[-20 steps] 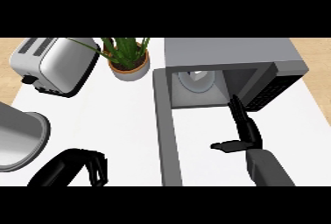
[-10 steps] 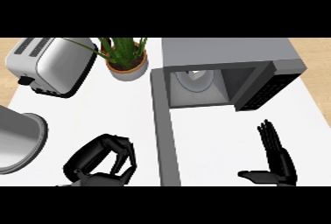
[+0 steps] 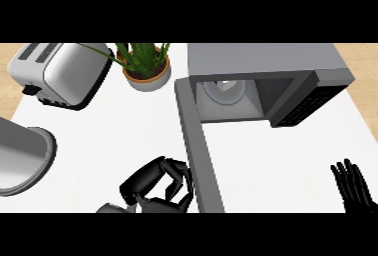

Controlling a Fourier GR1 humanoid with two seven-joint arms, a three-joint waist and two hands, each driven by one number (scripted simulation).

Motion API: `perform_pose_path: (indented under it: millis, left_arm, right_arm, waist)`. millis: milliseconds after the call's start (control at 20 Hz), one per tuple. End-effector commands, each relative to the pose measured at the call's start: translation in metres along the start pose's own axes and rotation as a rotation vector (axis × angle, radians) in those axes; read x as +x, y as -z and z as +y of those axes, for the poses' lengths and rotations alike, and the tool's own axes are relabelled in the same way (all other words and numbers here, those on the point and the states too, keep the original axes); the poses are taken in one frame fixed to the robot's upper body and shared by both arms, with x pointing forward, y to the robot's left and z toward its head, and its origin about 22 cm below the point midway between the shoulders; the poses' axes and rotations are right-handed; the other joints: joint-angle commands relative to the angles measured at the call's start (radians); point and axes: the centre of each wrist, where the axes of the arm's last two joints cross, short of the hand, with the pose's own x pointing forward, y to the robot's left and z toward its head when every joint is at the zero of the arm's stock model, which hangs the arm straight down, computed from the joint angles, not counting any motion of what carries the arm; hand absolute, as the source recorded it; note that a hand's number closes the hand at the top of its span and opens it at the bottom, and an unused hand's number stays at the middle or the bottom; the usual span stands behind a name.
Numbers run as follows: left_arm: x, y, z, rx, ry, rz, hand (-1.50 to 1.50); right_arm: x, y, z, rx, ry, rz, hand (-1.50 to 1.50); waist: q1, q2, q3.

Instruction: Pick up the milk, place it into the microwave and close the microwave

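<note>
The white milk carton (image 3: 224,90) stands inside the grey microwave (image 3: 260,59), on its round plate. The microwave's door (image 3: 199,160) is swung wide open and reaches down to the view's lower edge. My left hand (image 3: 157,186) sits against the door's left face near its lower end, fingers curled with nothing in them. Low at the right edge my right hand (image 3: 353,187) rests open with fingers straight, apart from the microwave.
A silver toaster (image 3: 59,75) lies at the top left, with a potted plant (image 3: 146,67) beside it, just left of the microwave. A large grey round vessel (image 3: 18,155) sits at the left edge. Bare white counter (image 3: 273,160) lies between door and right hand.
My left hand has come up and to the right, up to the door. The right hand has drawn back from the microwave's mouth to the lower right corner.
</note>
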Motion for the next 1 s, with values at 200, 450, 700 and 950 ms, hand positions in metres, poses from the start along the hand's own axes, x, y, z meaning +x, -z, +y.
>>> perform_pose_path:
  millis: [200,450,700,950]
  left_arm:
    - [-0.015,0.041,-0.063,-0.127,-0.034,0.074,1.50]
    - [-0.009,0.055,-0.097,-0.095,0.022,0.068,1.50]
    - [0.005,0.072,-0.110,-0.048,0.052,0.047,1.50]
    - [0.016,0.093,-0.103,0.031,0.079,0.030,1.50]
  right_arm:
    - [0.051,-0.004,0.014,0.170,0.137,-0.131,-1.50]
    - [0.092,-0.001,0.013,0.244,0.170,-0.138,-1.50]
    - [0.113,0.019,0.025,0.319,0.187,-0.157,-1.50]
    - [0.136,0.029,0.033,0.389,0.176,-0.168,-1.50]
  waist:
    - [-0.014,0.009,0.001]
    - [-0.024,0.009,0.001]
    - [-0.047,0.016,0.000]
    - [-0.071,0.021,-0.001]
